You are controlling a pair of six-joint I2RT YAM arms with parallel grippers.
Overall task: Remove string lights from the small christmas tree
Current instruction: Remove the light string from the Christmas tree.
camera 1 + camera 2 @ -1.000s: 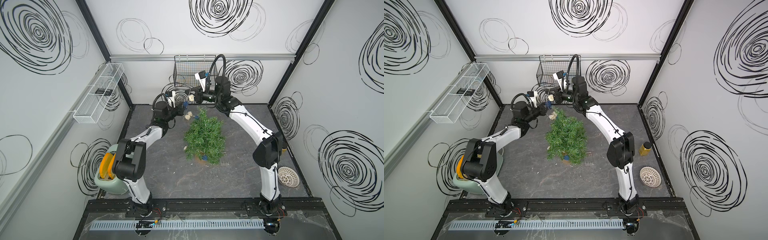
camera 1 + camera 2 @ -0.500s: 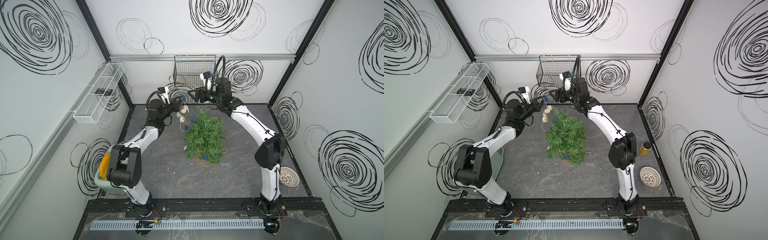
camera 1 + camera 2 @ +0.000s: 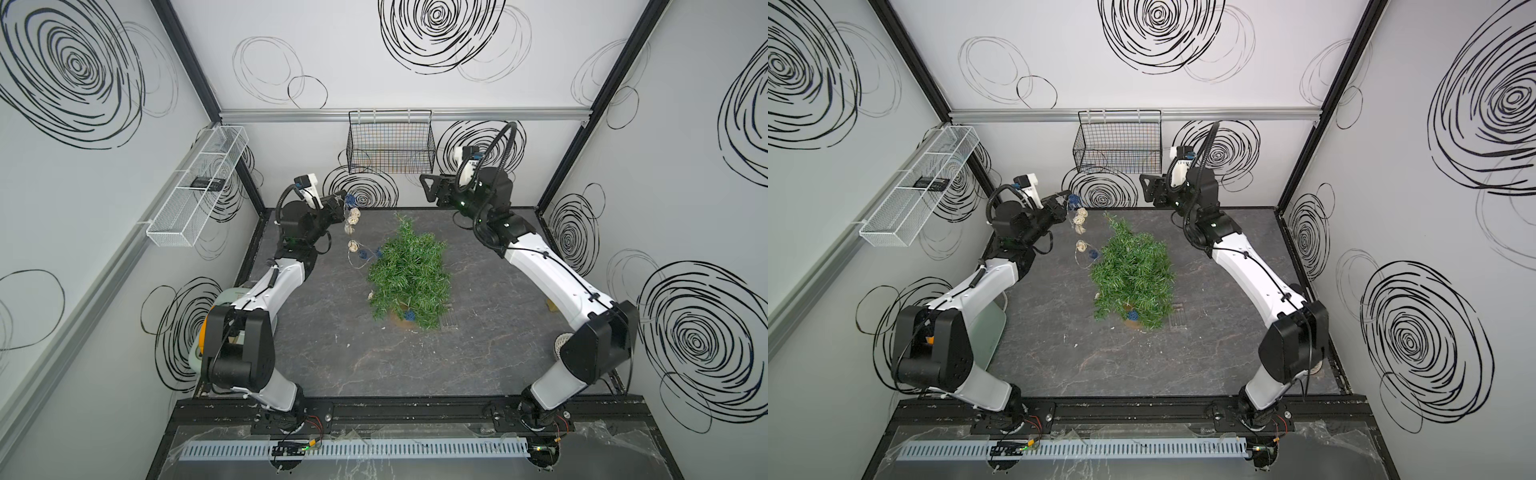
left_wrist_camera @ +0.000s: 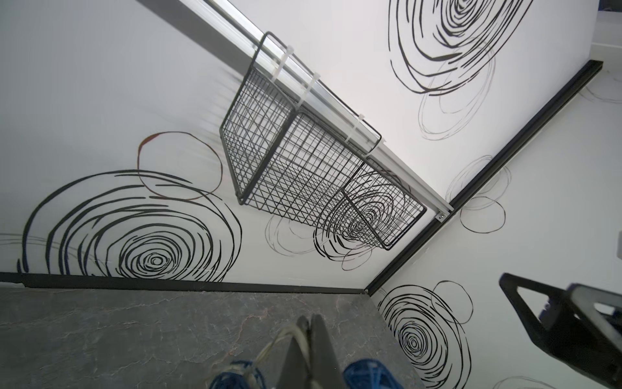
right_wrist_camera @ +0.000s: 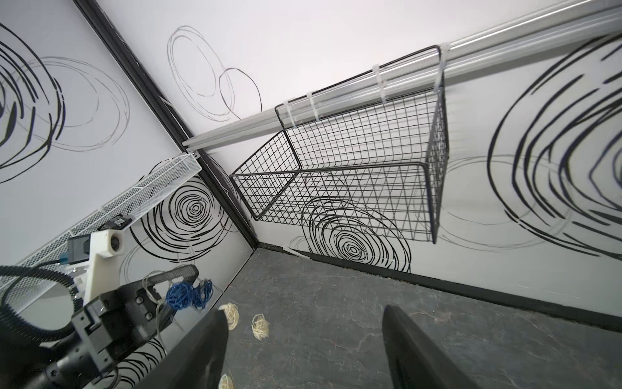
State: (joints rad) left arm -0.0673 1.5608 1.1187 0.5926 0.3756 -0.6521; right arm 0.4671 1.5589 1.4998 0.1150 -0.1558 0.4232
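Top view: I see cream-blue string lights pinched by left end effector, trailing to tree; right end effector spread.

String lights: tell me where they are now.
In a top view the string lights hang from the left claw at the back left, trailing down to the small christmas tree.
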